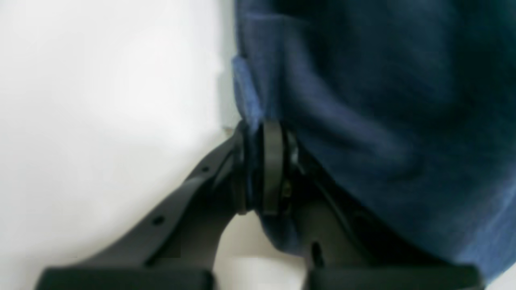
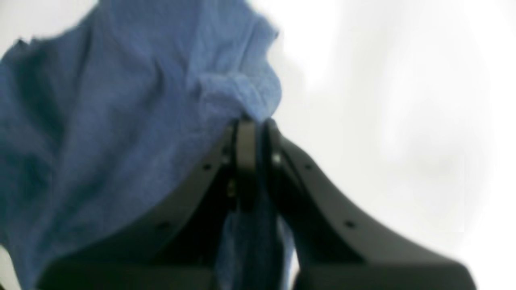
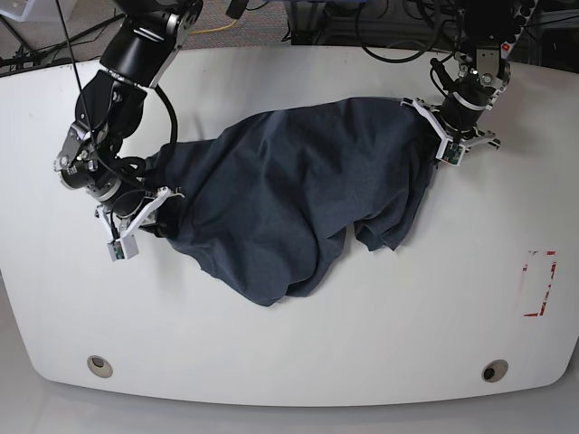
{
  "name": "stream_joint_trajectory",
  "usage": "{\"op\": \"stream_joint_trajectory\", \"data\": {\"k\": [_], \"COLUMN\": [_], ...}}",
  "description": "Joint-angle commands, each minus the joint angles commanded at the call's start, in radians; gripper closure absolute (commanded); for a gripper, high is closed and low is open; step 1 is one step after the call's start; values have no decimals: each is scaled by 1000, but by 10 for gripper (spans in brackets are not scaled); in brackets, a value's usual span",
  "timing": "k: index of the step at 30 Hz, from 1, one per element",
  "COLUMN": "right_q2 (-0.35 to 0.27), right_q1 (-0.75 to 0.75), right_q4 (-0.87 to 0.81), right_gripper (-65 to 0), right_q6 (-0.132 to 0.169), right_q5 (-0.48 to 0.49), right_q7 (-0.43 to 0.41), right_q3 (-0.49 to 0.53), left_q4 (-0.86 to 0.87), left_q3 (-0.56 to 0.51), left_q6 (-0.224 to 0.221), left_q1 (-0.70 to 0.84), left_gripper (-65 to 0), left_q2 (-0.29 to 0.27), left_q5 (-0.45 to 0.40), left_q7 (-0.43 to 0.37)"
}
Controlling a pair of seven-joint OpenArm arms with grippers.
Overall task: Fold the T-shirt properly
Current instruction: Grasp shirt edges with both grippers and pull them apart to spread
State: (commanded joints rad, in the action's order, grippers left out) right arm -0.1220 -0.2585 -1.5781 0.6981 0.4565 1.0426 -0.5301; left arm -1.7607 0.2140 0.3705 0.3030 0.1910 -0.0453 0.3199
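Bright base view; both wrist views blurred.

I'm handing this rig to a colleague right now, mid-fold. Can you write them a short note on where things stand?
Left gripper: shut on an edge of the T-shirt, at the table's left side in the base view.
Right gripper: shut on the opposite edge, farther back.
T-shirt: stretched between both grippers, its middle sagging in a rumpled heap on the table. No lettering shows.
Done: both ends gripped.
Left: spread it flat, then make all the folds; no neat fold is visible yet.
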Motion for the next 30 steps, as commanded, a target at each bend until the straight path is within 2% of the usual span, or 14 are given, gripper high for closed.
{"op": "stream_joint_trajectory", "data": {"k": [5,9,17,19,21,26,30], "right_q2": [-34,-54,-57,-60,-63,-104,-114], "right_q1": [-120,-241,-503,-554,-600,-687,-713], "right_q4": [100,170,192,193,193,189,172], "right_gripper": [-5,-5,-5,-5,-5,-5,-5], "right_q6": [-22,-24,-21,-21,-21,-22,-18], "right_q5": [0,-11,-173,-187,-195,-193,-189], "right_q7": [-2,-2,-3,-2,-2,-2,-2], "right_q3": [0,0,0,2,6,114,129], "left_q4": [-86,-149,-203,-203,-203,-201,-201], "left_q3": [43,66,138,157,183,216,218], "left_q6": [6,8,9,23,55,94,115], "left_q1": [-114,-212,-433,-483,-548,-680,-729], "left_gripper": [-11,-11,-11,-11,-11,-11,-13], "left_q2": [-11,-18,-12,-11,-8,60,98], "left_q5": [6,5,5,5,-3,-3,-2], "left_q7": [160,265,434,466,509,611,664]}}
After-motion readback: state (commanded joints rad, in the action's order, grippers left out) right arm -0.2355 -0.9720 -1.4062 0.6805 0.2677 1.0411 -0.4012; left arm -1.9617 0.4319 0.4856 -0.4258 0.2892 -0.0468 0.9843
